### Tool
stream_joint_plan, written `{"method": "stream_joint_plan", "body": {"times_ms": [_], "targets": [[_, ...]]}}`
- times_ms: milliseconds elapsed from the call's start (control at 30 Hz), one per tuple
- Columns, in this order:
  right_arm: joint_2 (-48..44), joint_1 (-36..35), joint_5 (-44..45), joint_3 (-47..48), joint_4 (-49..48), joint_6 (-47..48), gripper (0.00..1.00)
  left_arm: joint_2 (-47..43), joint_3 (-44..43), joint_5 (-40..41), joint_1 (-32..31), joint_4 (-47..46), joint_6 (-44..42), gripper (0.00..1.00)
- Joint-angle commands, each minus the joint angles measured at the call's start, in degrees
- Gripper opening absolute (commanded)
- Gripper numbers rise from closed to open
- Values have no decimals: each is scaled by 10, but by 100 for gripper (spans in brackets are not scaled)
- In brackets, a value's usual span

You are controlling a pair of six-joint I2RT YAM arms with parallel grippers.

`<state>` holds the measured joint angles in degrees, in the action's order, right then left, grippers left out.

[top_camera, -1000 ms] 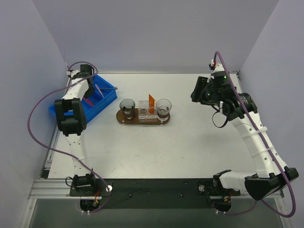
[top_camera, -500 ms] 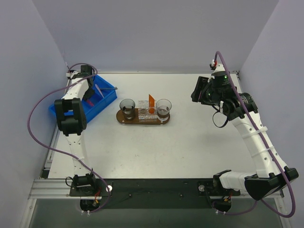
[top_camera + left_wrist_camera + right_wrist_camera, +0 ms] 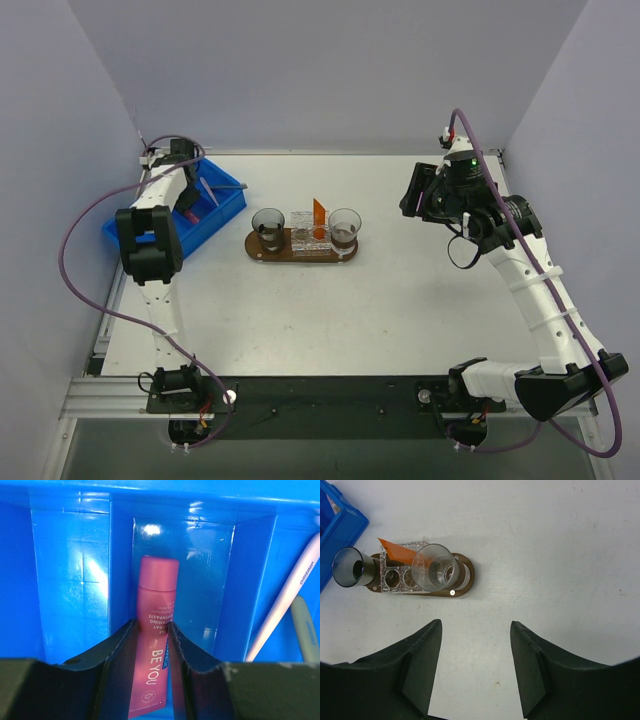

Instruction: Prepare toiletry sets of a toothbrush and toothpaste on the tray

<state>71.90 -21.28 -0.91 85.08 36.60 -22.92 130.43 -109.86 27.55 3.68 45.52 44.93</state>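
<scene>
Only one orange toothpaste tube (image 3: 395, 552) is set on the dark-brown oval wooden tray (image 3: 465, 582); right jaws are parted, left jaws' grip cannot be told.

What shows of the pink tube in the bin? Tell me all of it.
The pink tube is smooth, matte plastic with a rounded far end and white print reading BE YOU and TOOTHPASTE. It lies flat on the blue bin's floor, lengthwise between the left gripper's fingers, which flank its sides; whether they press it is unclear.
</scene>
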Motion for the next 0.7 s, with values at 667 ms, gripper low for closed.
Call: {"method": "stream_joint_plan", "body": {"times_ms": [667], "targets": [[-15,4,7,18,6,14,52,-84,-6,2,8,-20,-38,6]]}}
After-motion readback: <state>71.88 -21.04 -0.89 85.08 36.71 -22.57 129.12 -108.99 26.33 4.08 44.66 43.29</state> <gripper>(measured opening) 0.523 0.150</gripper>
